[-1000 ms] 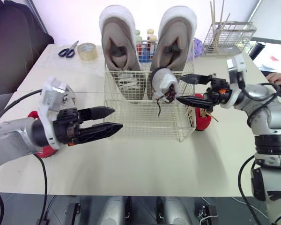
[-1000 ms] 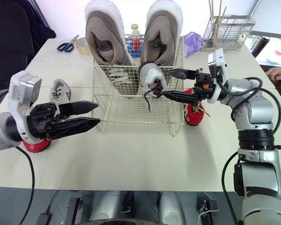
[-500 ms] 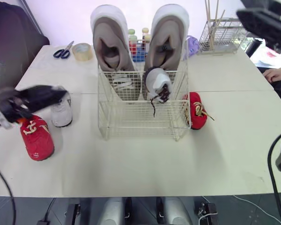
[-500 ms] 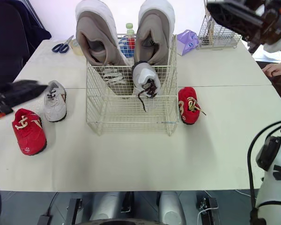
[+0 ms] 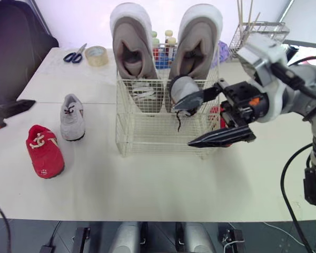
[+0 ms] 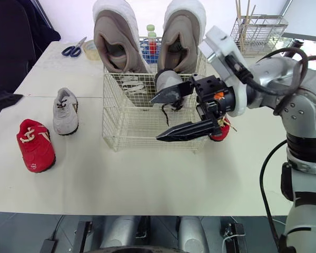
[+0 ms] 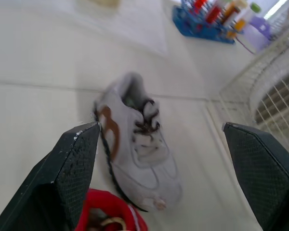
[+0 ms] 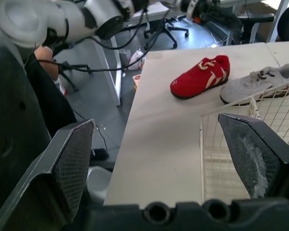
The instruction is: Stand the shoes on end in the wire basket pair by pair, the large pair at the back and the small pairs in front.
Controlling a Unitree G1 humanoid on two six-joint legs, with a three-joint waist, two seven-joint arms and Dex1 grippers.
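Note:
Two large beige shoes [image 5: 130, 45] [image 5: 200, 42] stand on end at the back of the wire basket [image 5: 147, 138]. A small grey shoe [image 5: 182, 88] stands in the basket's front right part, lace hanging. On the table left of the basket lie its grey mate [image 5: 72, 116] and a red shoe [image 5: 43, 151]. The other red shoe [image 5: 216, 117] lies beside the basket's right side. My right gripper [image 5: 182, 124] is open in front of the basket, fingers pointing left. My left gripper [image 7: 160, 126] is open at the far left, aimed at the loose grey shoe [image 7: 135, 144].
Scissors [image 5: 75, 54] and a tape roll [image 5: 97, 56] lie at the back left. A blue rack of bottles [image 5: 162, 52] stands behind the basket. A second wire rack [image 5: 258, 34] with sticks stands at the back right. Open tabletop lies in front of the basket.
My right arm has risen a little and shifted at the basket's front right. My left gripper has drawn back to the far left. The shoes have not moved.

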